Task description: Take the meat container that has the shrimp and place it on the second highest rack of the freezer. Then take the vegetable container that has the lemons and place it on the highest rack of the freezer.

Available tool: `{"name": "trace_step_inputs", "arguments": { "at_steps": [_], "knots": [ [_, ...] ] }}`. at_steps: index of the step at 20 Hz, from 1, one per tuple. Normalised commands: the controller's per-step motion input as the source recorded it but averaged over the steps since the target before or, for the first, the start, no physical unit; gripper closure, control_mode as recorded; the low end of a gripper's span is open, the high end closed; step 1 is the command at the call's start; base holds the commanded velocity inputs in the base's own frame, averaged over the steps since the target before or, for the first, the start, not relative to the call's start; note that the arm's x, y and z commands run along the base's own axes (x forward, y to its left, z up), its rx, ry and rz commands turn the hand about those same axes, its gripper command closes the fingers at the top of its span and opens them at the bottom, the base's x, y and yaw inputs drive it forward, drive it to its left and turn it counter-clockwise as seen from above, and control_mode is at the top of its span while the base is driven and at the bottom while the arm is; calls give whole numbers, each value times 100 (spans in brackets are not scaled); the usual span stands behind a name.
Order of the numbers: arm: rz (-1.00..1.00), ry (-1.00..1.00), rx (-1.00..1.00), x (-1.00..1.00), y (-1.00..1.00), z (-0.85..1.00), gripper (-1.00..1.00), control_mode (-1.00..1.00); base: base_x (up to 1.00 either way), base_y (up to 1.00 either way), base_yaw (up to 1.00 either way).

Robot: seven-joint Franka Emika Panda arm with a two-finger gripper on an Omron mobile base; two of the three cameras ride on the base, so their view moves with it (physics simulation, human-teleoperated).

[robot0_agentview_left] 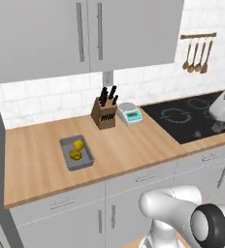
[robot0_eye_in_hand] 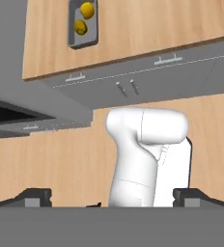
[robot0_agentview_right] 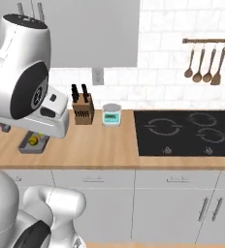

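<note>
The shallow grey rectangular tray [robot0_eye_in_hand: 83, 24] sits at the hand view's upper left, far above the gripper [robot0_eye_in_hand: 111, 201], whose wide-open jaws hold nothing. It holds two round yellow lemons [robot0_agentview_left: 77, 149] and rests on the wooden counter [robot0_agentview_left: 129, 145], left of centre in the left base view.

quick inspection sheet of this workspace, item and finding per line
surface: wooden counter above grey base cabinets, with a black cooktop set in at the right end
job's things: grey tray holding two lemons on the counter's left part; nothing grips it
clutter: knife block and small kitchen scale standing near the back wall
grippers: gripper open and empty, held off the counter
cables: nothing seen
surroundings: white tiled wall, grey upper cabinets, wall outlet, wooden utensils hanging on a rail over the cooktop
</note>
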Motion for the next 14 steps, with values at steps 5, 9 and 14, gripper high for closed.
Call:
{"name": "trace_step_inputs", "arguments": {
  "at_steps": [5, 9, 14],
  "knots": [
    [0, 0, 0, 0, 0, 0, -100, 100, 33, 0, 45],
    [0, 0, 0, 0, 0, 0, -100, 100, 43, 0, 23],
    [0, 0, 0, 0, 0, 0, -100, 100, 36, 1, 21]
  ]
}}
